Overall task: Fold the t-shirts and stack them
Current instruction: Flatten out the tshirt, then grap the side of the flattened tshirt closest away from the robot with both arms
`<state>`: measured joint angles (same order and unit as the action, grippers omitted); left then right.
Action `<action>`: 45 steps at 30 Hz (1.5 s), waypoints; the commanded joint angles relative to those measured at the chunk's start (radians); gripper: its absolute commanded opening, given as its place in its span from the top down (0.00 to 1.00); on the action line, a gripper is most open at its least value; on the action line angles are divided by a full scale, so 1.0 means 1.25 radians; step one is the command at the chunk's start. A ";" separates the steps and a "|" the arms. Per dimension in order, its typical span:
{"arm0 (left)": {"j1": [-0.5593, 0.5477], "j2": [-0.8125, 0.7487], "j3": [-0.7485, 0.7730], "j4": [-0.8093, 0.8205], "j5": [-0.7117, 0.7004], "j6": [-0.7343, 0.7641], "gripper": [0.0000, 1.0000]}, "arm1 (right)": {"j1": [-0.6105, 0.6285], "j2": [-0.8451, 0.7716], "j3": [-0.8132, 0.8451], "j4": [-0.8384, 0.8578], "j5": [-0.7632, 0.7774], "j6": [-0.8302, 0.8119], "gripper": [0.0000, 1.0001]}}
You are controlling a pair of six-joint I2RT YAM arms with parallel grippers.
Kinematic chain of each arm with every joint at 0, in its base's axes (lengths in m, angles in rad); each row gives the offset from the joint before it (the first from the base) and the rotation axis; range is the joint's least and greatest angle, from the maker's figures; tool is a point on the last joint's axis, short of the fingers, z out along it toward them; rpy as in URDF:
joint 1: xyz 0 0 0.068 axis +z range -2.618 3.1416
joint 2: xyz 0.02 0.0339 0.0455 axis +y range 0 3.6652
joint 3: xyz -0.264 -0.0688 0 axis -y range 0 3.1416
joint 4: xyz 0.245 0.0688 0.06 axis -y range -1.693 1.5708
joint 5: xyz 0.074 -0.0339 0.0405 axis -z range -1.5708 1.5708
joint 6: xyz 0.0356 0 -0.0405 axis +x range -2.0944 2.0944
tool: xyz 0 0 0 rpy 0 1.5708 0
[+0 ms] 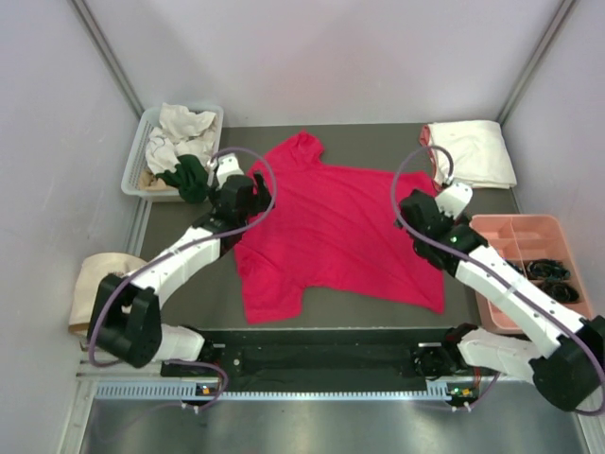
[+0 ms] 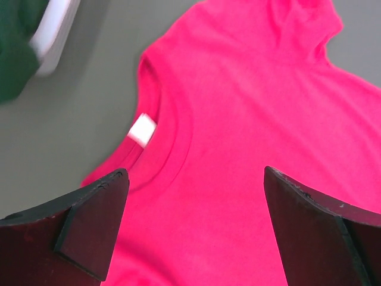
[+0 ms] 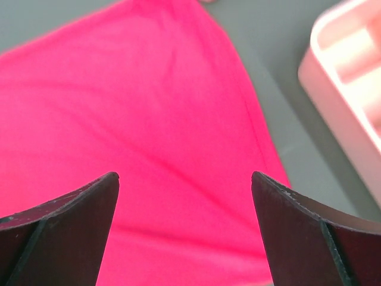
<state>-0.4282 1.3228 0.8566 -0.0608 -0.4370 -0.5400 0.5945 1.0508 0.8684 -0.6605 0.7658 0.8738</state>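
"So, where is the red t-shirt (image 1: 336, 232)?"
"Spread flat across the grey table (image 1: 378, 137), collar toward the left arm, its white neck label (image 2: 143, 129) showing."
"And the left gripper (image 2: 193, 173)?"
"Jaws wide apart over the collar, gripping nothing."
"The right gripper (image 3: 184, 174)?"
"Also spread wide, over the hem side near the pink tray (image 1: 492, 232), with nothing between its fingers."
"Other shirts?"
"A cream shirt (image 1: 180, 128) and a dark green shirt (image 1: 192, 178) are heaped in the white bin (image 1: 132, 175) at far left. A folded cream-white shirt (image 1: 477, 151) lies at far right."
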 commanded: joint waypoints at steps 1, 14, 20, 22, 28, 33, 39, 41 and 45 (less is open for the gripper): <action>0.011 0.100 0.112 0.043 0.022 0.081 0.01 | -0.119 0.070 0.077 0.128 -0.052 -0.148 0.08; 0.122 0.570 0.605 0.077 0.222 0.348 0.01 | -0.224 0.085 0.086 0.148 -0.274 -0.192 0.07; 0.128 0.797 0.848 -0.016 0.271 0.494 0.01 | -0.224 0.047 0.037 0.136 -0.300 -0.208 0.07; 0.134 0.849 0.900 -0.033 0.276 0.518 0.01 | -0.225 0.034 0.026 0.128 -0.306 -0.211 0.07; 0.176 0.919 0.977 -0.063 0.296 0.523 0.01 | -0.224 0.018 0.011 0.122 -0.321 -0.220 0.07; 0.197 0.924 0.975 -0.068 0.291 0.528 0.01 | -0.224 0.023 0.004 0.128 -0.341 -0.218 0.07; 0.206 0.922 0.959 -0.074 0.305 0.528 0.01 | -0.225 0.039 0.002 0.136 -0.357 -0.213 0.07; 0.206 0.922 0.958 -0.083 0.316 0.526 0.01 | -0.225 0.038 0.000 0.137 -0.355 -0.211 0.06; 0.206 0.909 0.937 -0.088 0.346 0.522 0.01 | -0.224 0.039 -0.009 0.143 -0.355 -0.208 0.06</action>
<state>-0.1654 2.4794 2.0438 -0.1661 -0.0559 0.1070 0.3138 1.1000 0.8692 -0.5125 0.3294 0.6121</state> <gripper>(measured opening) 0.990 0.935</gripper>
